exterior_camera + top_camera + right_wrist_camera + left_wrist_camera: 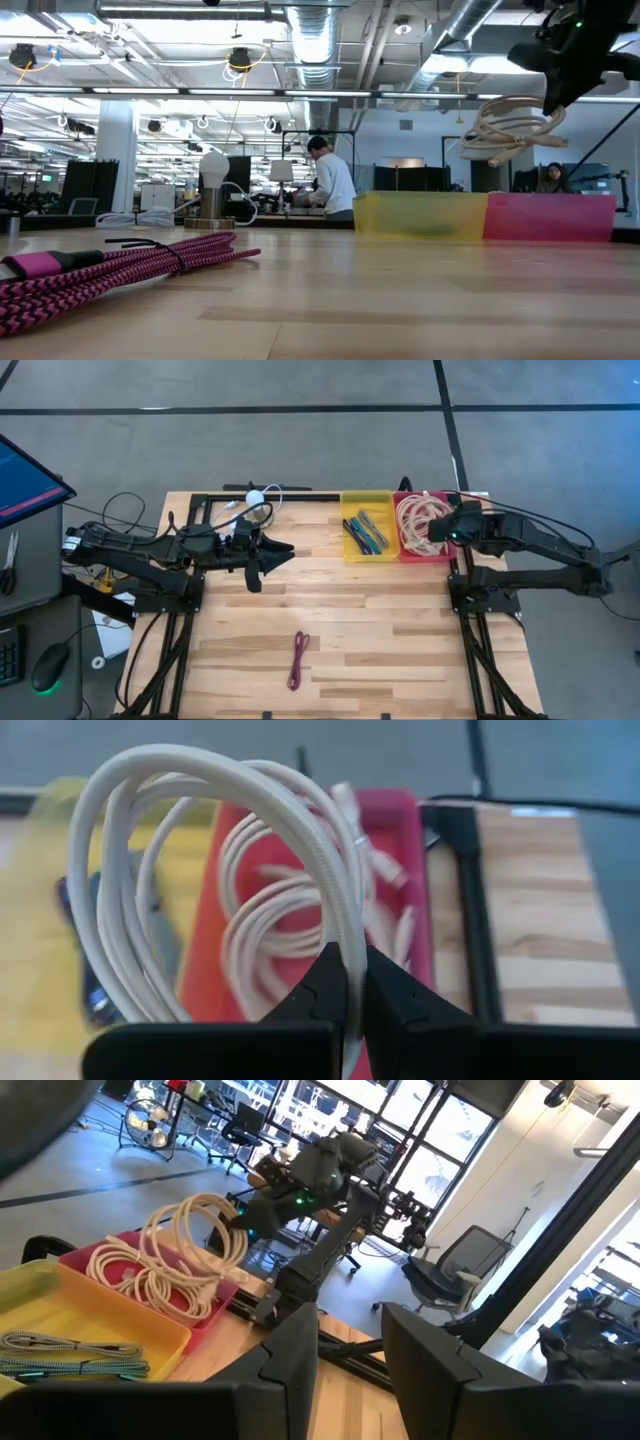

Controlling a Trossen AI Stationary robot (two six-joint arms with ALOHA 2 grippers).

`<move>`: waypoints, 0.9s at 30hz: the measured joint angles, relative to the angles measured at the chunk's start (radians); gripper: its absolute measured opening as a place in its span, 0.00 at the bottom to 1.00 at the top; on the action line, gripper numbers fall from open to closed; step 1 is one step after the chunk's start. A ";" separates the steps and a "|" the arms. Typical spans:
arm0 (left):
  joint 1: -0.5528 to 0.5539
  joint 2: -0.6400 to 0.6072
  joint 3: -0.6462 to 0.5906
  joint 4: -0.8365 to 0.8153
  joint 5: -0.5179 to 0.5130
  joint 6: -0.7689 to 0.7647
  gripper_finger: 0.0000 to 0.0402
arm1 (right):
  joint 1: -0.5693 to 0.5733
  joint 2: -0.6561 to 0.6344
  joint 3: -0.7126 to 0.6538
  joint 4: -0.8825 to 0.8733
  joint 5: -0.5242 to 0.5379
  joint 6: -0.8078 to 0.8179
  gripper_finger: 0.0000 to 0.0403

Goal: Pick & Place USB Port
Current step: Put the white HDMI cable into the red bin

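The right gripper [348, 982] hangs above the red bin [408, 550] at about one o'clock on the table [380, 630], its fingers pinched together on a loop of white USB cable [200, 850]. In the low view the coil [508, 125] dangles clear above the bin's [550, 217] rim, lifted free. More white cable [420, 525] lies piled inside the bin beneath it.

Touching the red bin on its nine o'clock side sits the yellow bin [367, 550], holding blue and dark cables [365, 532].

The left gripper [275, 552] waits over the table at about ten o'clock, pointing toward three o'clock, its fingers [290, 1355] standing partly apart with nothing between them.

A magenta braided cable [298, 660] lies bundled on the bare wood near six o'clock, well apart from both bins and both arms; in the low view it [110, 268] fills the near foreground.

At the table's far edge, around eleven o'clock, a small white bulb [255, 497] stands on a base. A person [330, 180] in a white top stands in the room beyond.
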State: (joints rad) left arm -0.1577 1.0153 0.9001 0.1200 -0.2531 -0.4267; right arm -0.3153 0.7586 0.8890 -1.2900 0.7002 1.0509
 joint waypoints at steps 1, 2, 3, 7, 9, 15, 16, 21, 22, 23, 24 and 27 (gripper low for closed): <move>0.000 0.000 0.000 0.000 0.000 0.000 0.28 | -0.022 0.007 0.000 0.009 0.004 -0.021 0.01; 0.000 0.000 0.000 0.000 0.000 0.000 0.28 | -0.047 0.014 0.000 0.021 0.004 -0.045 0.01; 0.000 0.000 0.000 0.000 0.000 0.002 0.28 | -0.070 0.022 0.000 0.030 0.004 -0.071 0.01; 0.000 0.000 0.000 0.000 -0.007 0.003 0.28 | -0.157 0.072 0.000 0.062 0.004 -0.157 0.01; 0.000 0.000 0.000 0.000 -0.008 0.003 0.28 | -0.201 0.106 -0.001 0.081 -0.004 -0.196 0.01; 0.000 0.000 0.000 0.000 -0.008 0.003 0.28 | -0.312 0.205 -0.055 0.184 -0.066 -0.298 0.01; 0.000 0.000 0.000 0.000 -0.008 0.003 0.28 | -0.326 0.225 -0.063 0.200 -0.071 -0.300 0.01; 0.000 0.000 0.000 0.000 -0.008 0.003 0.28 | -0.384 0.298 -0.082 0.274 -0.081 -0.343 0.01; 0.000 0.000 0.000 0.000 -0.008 0.003 0.28 | -0.394 0.308 -0.082 0.283 -0.086 -0.355 0.01; 0.000 0.000 0.000 0.000 -0.008 0.003 0.28 | -0.402 0.320 -0.082 0.292 -0.088 -0.364 0.01; 0.000 0.000 0.000 -0.001 -0.008 0.003 0.28 | -0.408 0.331 -0.082 0.305 -0.092 -0.369 0.01; 0.000 0.000 0.000 -0.001 -0.008 0.003 0.28 | -0.425 0.361 -0.082 0.317 -0.095 -0.370 0.01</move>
State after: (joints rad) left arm -0.1574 1.0153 0.9001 0.1188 -0.2607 -0.4232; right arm -0.7405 1.1196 0.8066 -0.9733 0.6049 0.6807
